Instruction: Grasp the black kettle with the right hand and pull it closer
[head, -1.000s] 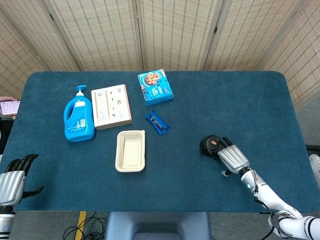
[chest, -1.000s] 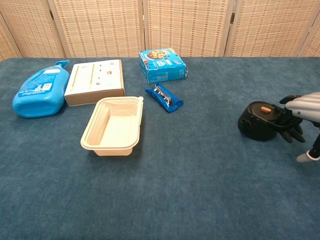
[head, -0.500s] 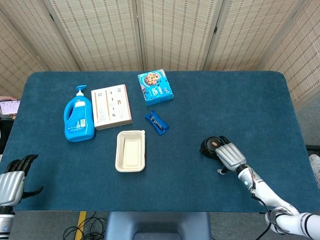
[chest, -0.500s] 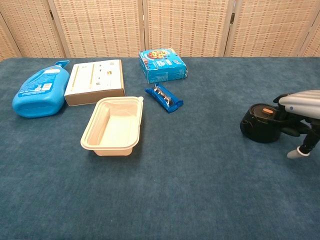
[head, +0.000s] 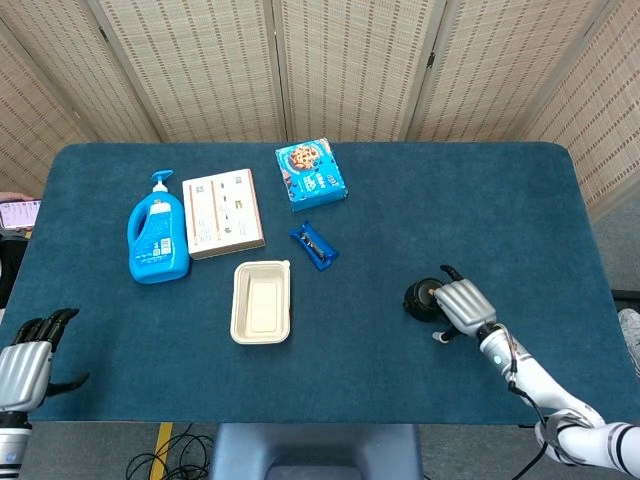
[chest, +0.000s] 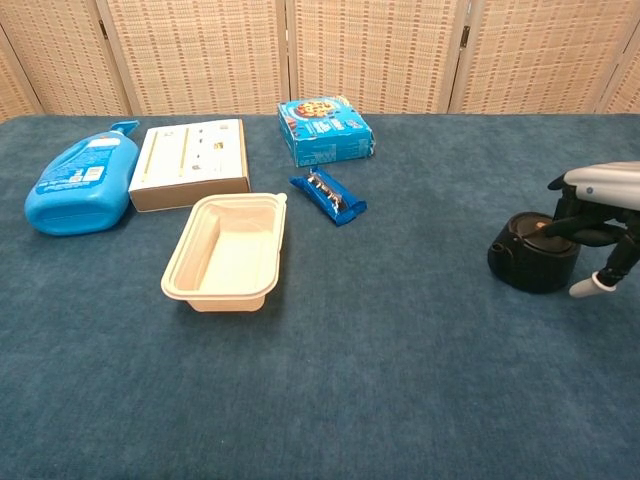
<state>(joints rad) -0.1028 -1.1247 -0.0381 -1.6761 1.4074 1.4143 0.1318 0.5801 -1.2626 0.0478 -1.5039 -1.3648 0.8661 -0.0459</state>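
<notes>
The black kettle (head: 421, 298) (chest: 530, 262) stands upright on the blue table at the right, toward the near edge. My right hand (head: 462, 305) (chest: 596, 200) lies over its right side and top, its fingers curled around the kettle's handle side, holding it. Part of the lid is hidden under the hand. My left hand (head: 24, 368) hovers at the table's near left corner in the head view, fingers apart and holding nothing; the chest view does not show it.
A cream food tray (head: 261, 302) (chest: 227, 252) sits left of centre. Behind it lie a small blue packet (head: 314, 246), a blue cookie box (head: 311, 173), a white flat box (head: 223, 212) and a blue detergent bottle (head: 157, 240) on its side.
My right hand has drawn the kettle a little nearer the table's front edge and slightly rightward. The hand now sits higher over the lid. The left hand has stayed put.
</notes>
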